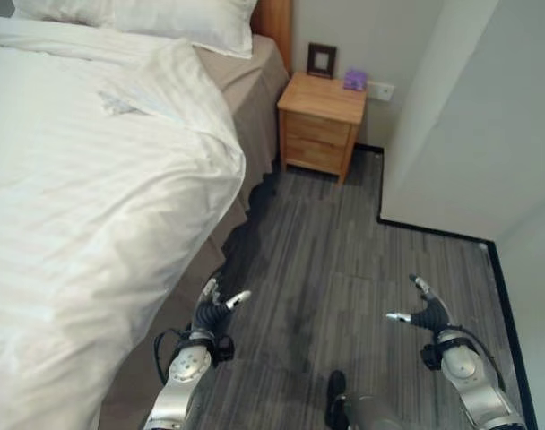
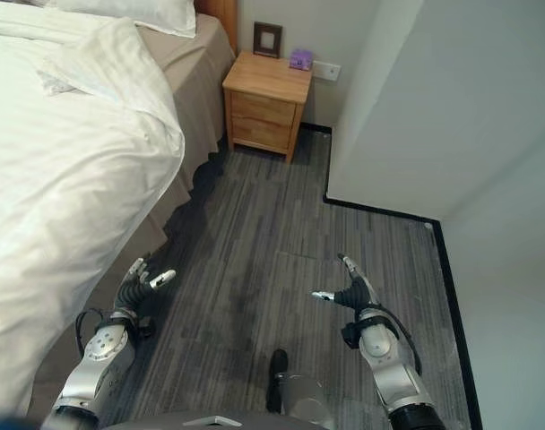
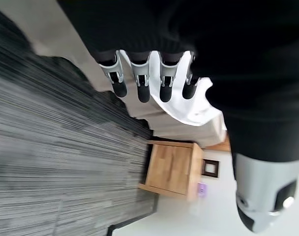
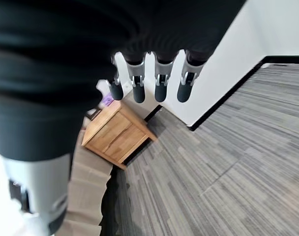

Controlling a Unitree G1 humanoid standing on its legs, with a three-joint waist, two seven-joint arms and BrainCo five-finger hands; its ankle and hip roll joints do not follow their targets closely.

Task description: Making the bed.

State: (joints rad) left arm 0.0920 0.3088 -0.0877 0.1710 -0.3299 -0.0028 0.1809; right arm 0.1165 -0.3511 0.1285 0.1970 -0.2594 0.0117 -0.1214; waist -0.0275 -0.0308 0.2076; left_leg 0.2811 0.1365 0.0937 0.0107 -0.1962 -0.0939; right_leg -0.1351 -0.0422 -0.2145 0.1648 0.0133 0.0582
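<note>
Silver-fingered left robot hand (image 1: 211,309) and right robot hand (image 1: 425,311), spread, empty, beside duvet (image 1: 84,206)

Both arms were silver-grey metal with rounded, glossy casings. The left hand (image 1: 215,305) had slim silver fingers (image 3: 139,81) capped in dark tips, set in a neat row, with a thicker thumb standing apart. The right hand (image 2: 351,291) matched it. A dark ribbed cover wrapped the back of each hand and ran down over the wrist behind it.
</note>
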